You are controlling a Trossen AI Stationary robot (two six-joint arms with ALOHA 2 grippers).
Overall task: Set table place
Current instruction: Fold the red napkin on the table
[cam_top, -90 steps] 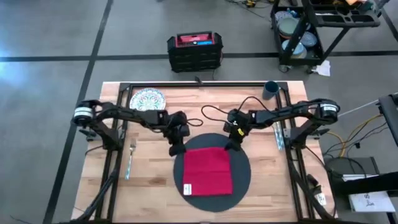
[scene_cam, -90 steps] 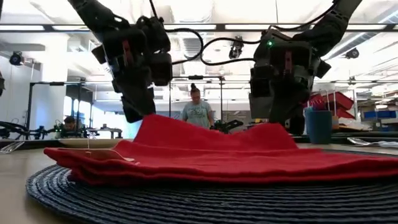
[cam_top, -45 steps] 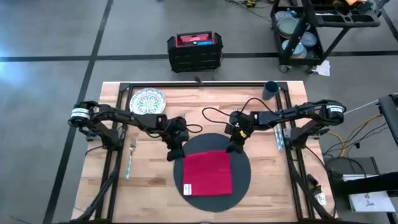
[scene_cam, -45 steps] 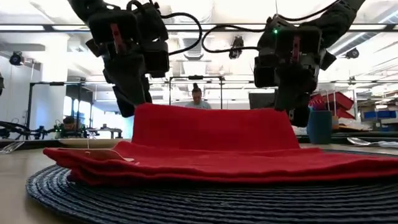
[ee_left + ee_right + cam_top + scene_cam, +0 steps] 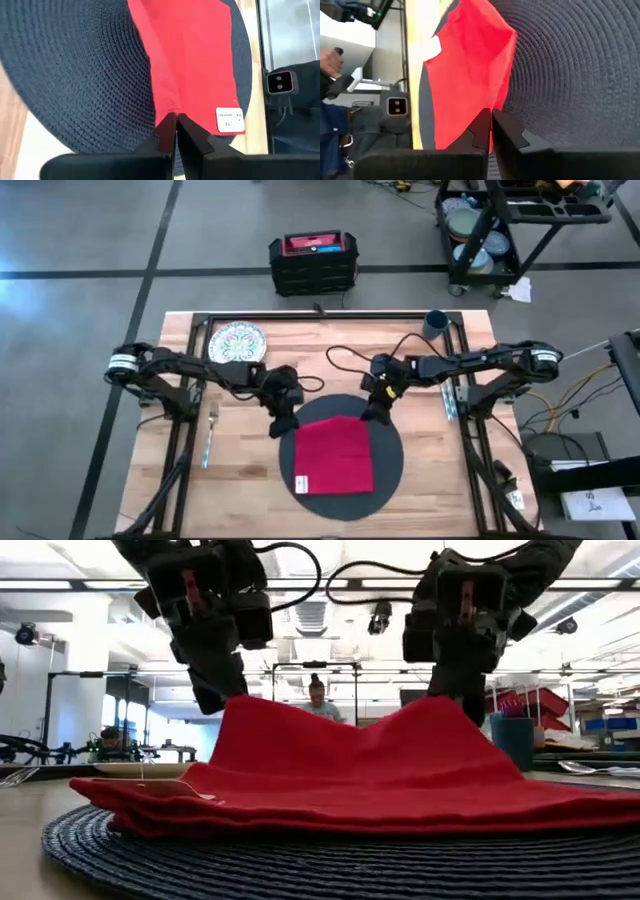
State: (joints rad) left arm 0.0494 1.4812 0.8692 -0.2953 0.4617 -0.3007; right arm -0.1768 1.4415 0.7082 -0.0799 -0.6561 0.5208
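The small white sewn-in tag (image 5: 230, 120) on the folded red cloth napkin (image 5: 192, 60) carries small dark print, too blurred to read in the left wrist view. The same tag is only a white speck in the high view. No other text, brand or number is legible.

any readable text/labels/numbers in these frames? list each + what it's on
Nothing can be read with certainty.
White tag sewn on the red napkin: small print, blurred; illegible.
The same tag in the high view: no print shows.
White sheet on the floor at the table's right: dark marks, too small to read.
Black and red case behind the table: no readable label.
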